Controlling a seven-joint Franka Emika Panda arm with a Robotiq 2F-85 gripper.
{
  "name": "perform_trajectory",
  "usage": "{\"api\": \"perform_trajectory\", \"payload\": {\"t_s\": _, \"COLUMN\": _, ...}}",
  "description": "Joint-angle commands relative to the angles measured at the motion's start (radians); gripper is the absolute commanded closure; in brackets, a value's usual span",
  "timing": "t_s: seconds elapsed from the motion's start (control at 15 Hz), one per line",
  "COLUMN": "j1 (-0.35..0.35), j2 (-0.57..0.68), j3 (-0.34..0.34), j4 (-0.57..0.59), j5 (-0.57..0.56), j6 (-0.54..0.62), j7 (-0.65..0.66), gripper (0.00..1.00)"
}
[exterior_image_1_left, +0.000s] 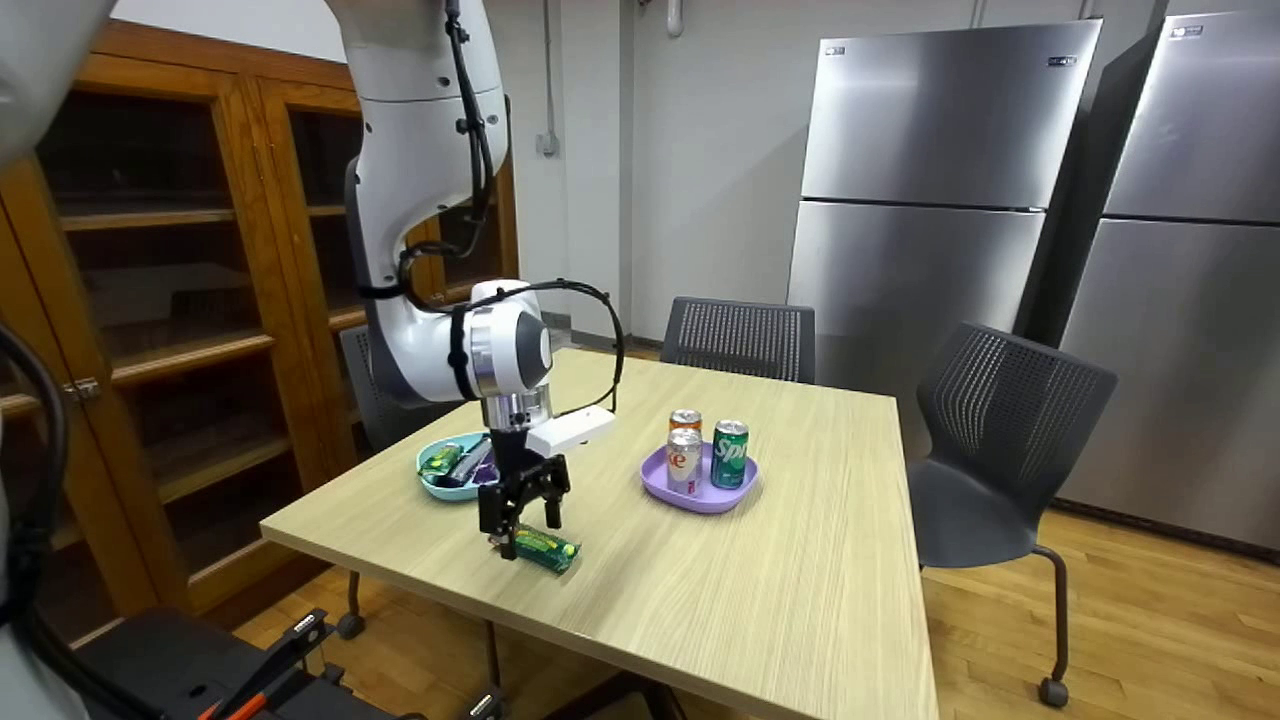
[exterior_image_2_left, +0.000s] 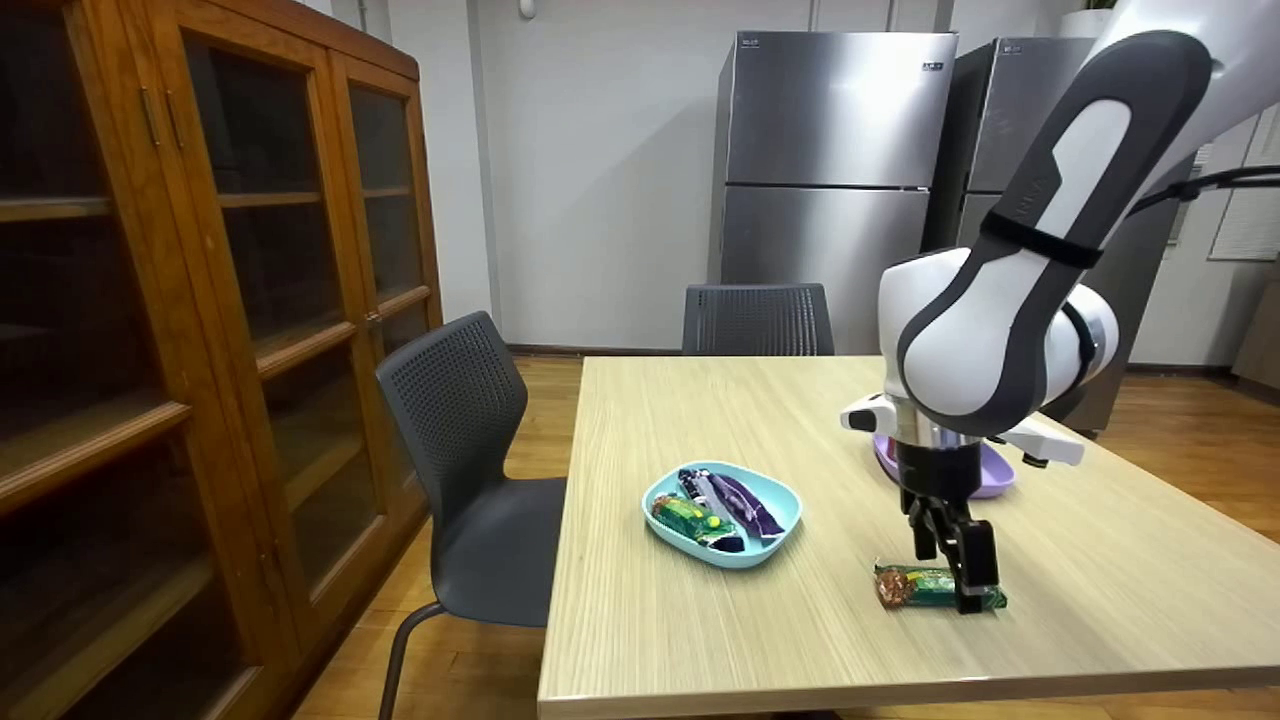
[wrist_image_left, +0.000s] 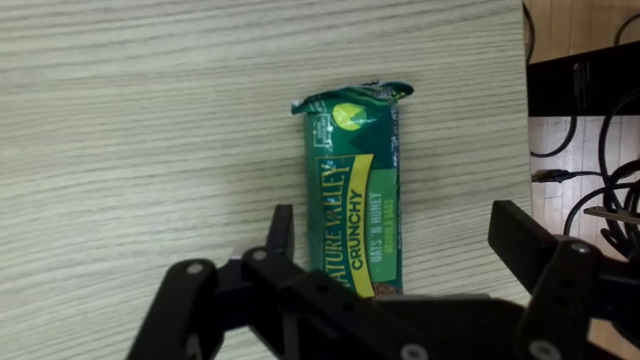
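As the wrist view shows, the granola bar (wrist_image_left: 352, 200) lies on the table (wrist_image_left: 150, 125) between the fingers (wrist_image_left: 282, 230) of the gripper (wrist_image_left: 395, 220); these stand wide apart, with clearance on both sides. Judged by its glossy surface and the printed word CRUNCHY, the granola bar should handle as light, stiff, slippery and brittle: grip lightly across the narrow width, near mid-length. In an exterior view, the arm (exterior_image_1_left: 420, 150) hangs over the table, gripper aimed downward. In an exterior view, the forearm (exterior_image_2_left: 1080, 170) slants down to a vertical wrist (exterior_image_2_left: 937, 468), and one finger partly hides the granola bar.
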Motion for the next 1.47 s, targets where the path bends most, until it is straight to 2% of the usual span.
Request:
{"api": "perform_trajectory", "payload": {"t_s": 0.0, "j1": 0.027, "j2": -0.007, "j3": -0.027, "j4": -0.012, "j5": -0.031, "j6": 0.032, "j7": 0.011, "gripper": 0.0}}
{"api": "perform_trajectory", "payload": {"t_s": 0.53, "j1": 0.047, "j2": 0.015, "j3": -0.044, "j4": 0.001, "j5": -0.033, "j6": 0.046, "j7": 0.018, "gripper": 0.0}}
{"api": "perform_trajectory", "payload": {"t_s": 0.67, "j1": 0.048, "j2": 0.018, "j3": -0.045, "j4": 0.002, "j5": -0.032, "j6": 0.054, "j7": 0.019, "gripper": 0.26}}
{"api": "perform_trajectory", "payload": {"t_s": 1.2, "j1": 0.062, "j2": -0.014, "j3": -0.06, "j4": -0.02, "j5": -0.039, "j6": 0.081, "j7": 0.04, "gripper": 0.88}}
{"api": "perform_trajectory", "payload": {"t_s": 1.4, "j1": 0.066, "j2": -0.052, "j3": -0.064, "j4": -0.041, "j5": -0.036, "j6": 0.085, "j7": 0.046, "gripper": 0.88}}
